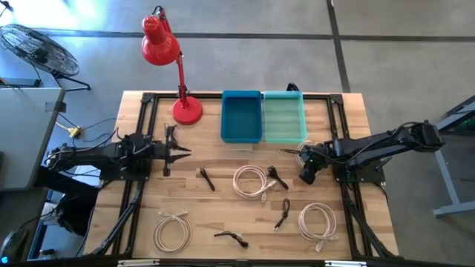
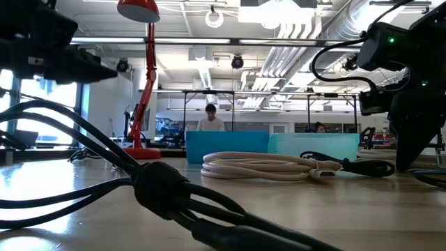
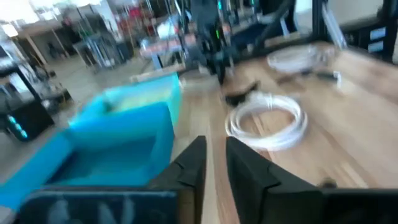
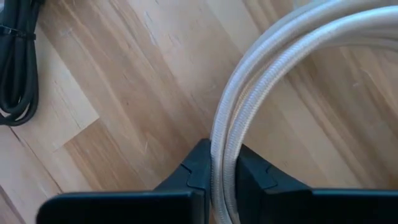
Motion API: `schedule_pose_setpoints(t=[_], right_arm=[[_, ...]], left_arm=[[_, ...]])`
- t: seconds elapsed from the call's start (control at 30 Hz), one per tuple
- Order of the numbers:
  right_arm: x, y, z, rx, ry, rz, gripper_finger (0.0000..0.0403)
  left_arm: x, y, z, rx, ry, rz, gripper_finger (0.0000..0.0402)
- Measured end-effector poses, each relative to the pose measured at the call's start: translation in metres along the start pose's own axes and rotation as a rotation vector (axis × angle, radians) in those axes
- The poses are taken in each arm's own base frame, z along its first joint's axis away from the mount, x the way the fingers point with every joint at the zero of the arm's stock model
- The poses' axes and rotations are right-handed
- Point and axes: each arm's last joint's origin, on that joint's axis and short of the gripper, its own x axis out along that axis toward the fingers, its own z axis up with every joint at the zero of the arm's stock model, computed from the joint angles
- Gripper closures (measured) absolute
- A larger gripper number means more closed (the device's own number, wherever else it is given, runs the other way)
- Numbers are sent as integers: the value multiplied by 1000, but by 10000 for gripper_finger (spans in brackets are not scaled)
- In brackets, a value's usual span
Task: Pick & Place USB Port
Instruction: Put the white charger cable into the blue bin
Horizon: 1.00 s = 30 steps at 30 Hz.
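Right gripper [image 4: 214,171], near the table's right edge, pinches a white coiled cable [image 4: 261,81] for lifting; left gripper [image 1: 178,152] moves, fingers almost together, empty.

This is a robotics lab or workshop in a large open industrial hall. The low view shows exposed white ceiling ducts [image 2: 306,42], hanging lights and a person [image 2: 210,118] among distant benches, and the high view shows a polished concrete floor [image 1: 245,52], a floor fan [image 1: 33,48] and a black-framed wooden worktable [image 1: 245,215].

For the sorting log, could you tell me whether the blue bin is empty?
Empty: the high view shows only bare floor inside the blue bin.
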Motion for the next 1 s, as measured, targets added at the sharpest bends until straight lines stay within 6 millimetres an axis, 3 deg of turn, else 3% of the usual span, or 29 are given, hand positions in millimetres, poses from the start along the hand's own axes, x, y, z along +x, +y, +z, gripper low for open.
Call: schedule_pose_setpoints(t=[0.2,0.37,0.53,0.73,0.87,1.0], right_arm=[[-2,4,1,6,-18,0,372],[-13,24,7,-21,-57,51,372],[-42,58,18,-108,-139,165,372],[-89,101,45,-354,-472,326,372],[-111,114,58,-489,-643,413,372],[-120,120,64,-601,-734,495,372]], left_arm=[[-1,3,11,8,-115,9,283],[-1,2,15,-7,-164,-49,257],[-2,2,16,-13,-171,-52,241],[-3,9,23,-11,-214,129,228],[-6,10,36,4,-361,106,227],[-5,9,42,54,-435,22,227]])
